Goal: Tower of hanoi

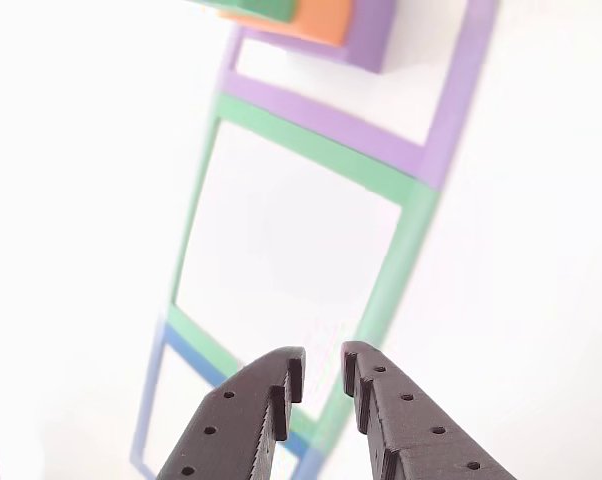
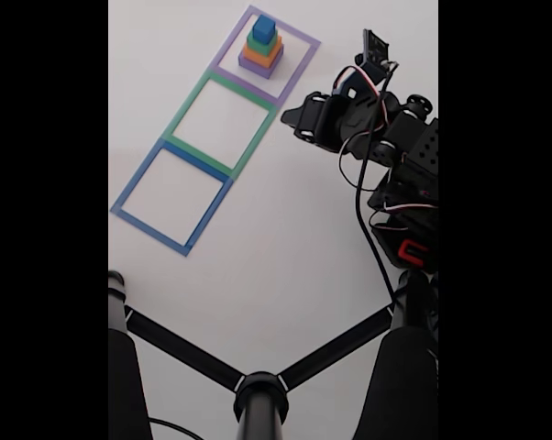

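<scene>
Here the four blocks stand stacked inside the purple tape square at the far end of the white desk, as the fixed view shows: purple block at the bottom, orange block on it, green block above, blue block on top. The green tape square beside it and the blue tape square beyond that hold nothing.

In the other view the stack is cut off by the top edge; only a corner of the purple block, the orange block and a sliver of the green block are seen, and glare washes out the desk surface.

The tool enters that view from the bottom edge, hanging over the green tape square, its two dark fingers a narrow gap apart and clamped on nothing. It is well apart from the stack.

In the fixed view the arm sits at the right, partly lost against the black border; the tool itself cannot be clearly made out there among wires and motor housings. A black stand crosses the foreground.
</scene>
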Action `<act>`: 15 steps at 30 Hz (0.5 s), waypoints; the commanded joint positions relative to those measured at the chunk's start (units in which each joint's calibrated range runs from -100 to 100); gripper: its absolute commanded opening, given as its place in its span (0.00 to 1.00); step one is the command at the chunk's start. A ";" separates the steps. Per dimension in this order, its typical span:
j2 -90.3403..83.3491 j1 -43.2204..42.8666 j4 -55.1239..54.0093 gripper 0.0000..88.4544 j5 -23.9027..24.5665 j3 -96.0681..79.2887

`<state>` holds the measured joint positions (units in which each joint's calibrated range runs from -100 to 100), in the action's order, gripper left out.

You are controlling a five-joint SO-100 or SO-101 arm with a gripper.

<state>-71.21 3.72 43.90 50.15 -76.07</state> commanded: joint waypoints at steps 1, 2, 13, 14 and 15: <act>8.47 -1.48 4.46 0.00 -6.58 17.87; 9.75 -1.48 5.67 0.00 -8.05 20.68; 20.01 3.94 29.07 0.00 -52.54 54.76; 19.61 4.55 30.44 0.00 -59.52 55.76; 18.97 5.39 31.41 0.00 -67.98 56.48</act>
<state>-51.29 6.43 71.19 4.24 -26.89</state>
